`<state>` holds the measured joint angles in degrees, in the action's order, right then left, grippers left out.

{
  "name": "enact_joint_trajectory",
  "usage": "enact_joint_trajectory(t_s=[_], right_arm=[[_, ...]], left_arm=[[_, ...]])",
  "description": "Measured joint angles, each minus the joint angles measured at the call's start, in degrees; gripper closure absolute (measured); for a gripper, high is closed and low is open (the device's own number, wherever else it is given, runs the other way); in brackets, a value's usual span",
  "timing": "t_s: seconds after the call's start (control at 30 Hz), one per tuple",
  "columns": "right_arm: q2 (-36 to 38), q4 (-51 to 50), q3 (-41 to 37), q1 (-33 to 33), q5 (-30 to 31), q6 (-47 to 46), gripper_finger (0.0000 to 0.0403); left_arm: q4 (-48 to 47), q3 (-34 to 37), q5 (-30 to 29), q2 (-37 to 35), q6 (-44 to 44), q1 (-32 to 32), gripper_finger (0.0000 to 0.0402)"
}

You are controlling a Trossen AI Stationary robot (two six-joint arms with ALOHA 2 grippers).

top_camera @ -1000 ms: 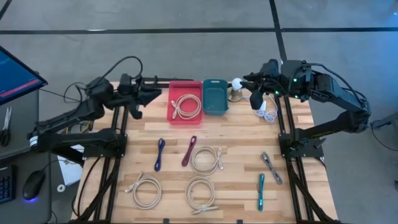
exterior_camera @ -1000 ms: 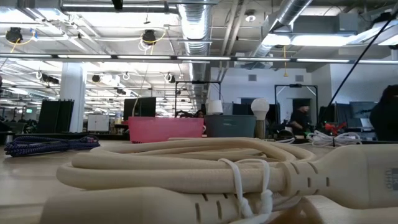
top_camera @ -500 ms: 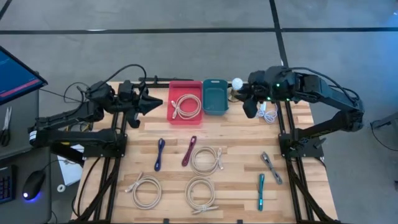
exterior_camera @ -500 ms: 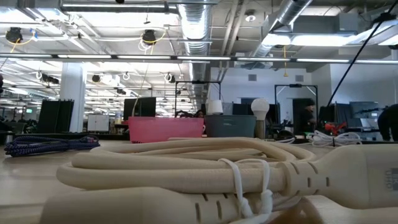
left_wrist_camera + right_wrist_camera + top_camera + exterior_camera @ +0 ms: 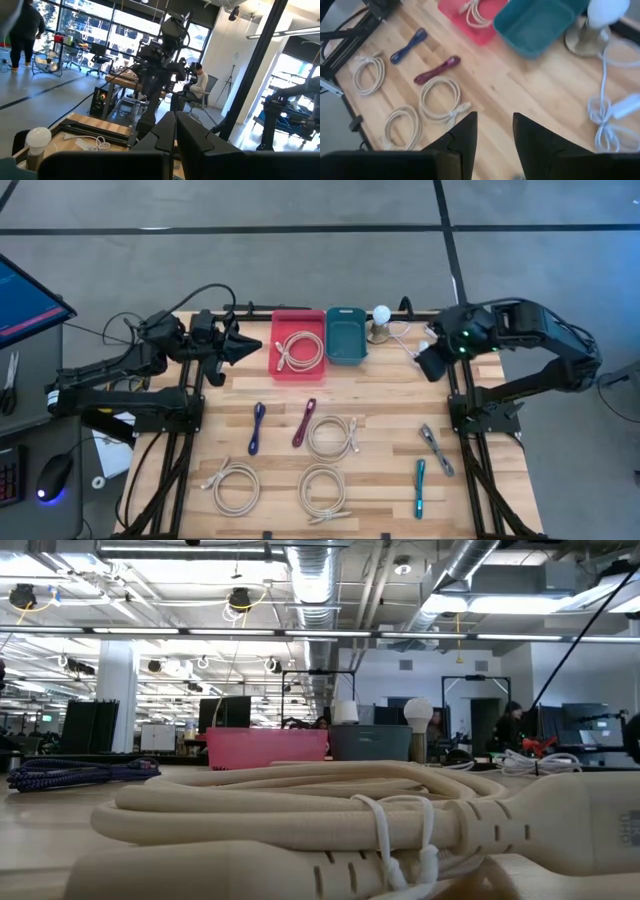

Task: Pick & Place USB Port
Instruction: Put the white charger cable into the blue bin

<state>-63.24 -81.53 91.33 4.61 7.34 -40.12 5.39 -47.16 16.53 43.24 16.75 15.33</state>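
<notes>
Three coiled cream USB cables [image 5: 332, 437] [image 5: 235, 485] [image 5: 323, 490] lie on the wooden table; a further one [image 5: 298, 350] lies in the red bin [image 5: 276, 340]. The teal bin [image 5: 346, 335] beside it has nothing in it. Blue [image 5: 257, 427], maroon [image 5: 304, 422], grey [image 5: 433, 448] and teal [image 5: 420, 487] bundled cables lie among the coils. My left gripper [image 5: 252, 344] hovers shut, left of the red bin, pointing about level. My right gripper [image 5: 492, 131] hangs open over the table's far right, tipped down, with nothing between its fingers.
A small lamp with a white bulb [image 5: 381, 320] stands right of the teal bin, and its white cord and adapter [image 5: 615, 115] lie on the table near my right gripper. The dark frame rails [image 5: 455, 395] run along both table sides. People show in the room beyond.
My right gripper has drawn back from beside the lamp toward the table's right edge, sinking a little, rolling and tipping from nearly level to pointing steeply down. My left gripper has swung slightly toward the near edge and shut.
</notes>
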Motion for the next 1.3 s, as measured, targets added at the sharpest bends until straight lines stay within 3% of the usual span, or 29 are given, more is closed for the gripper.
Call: enact_joint_trajectory(t_s=[0.23,0.83,1.3], right_arm=[[0.66,-9.0,-0.04,-6.23,-0.1,-10.7,0.0285],[-5.8,-8.49,-0.61,-20.28,-9.02,-25.61,0.0285],[-15.13,-8.36,-0.62,-27.94,-10.58,-27.48,0.0285]], left_arm=[[0.0,0.0,0.0,0.0,-0.01,0.0,0.0386],[0.0,0.02,-0.02,0.01,-0.02,0.0,0.0386],[0.0,0.02,0.0,0.01,-0.02,0.0,0.0386]])
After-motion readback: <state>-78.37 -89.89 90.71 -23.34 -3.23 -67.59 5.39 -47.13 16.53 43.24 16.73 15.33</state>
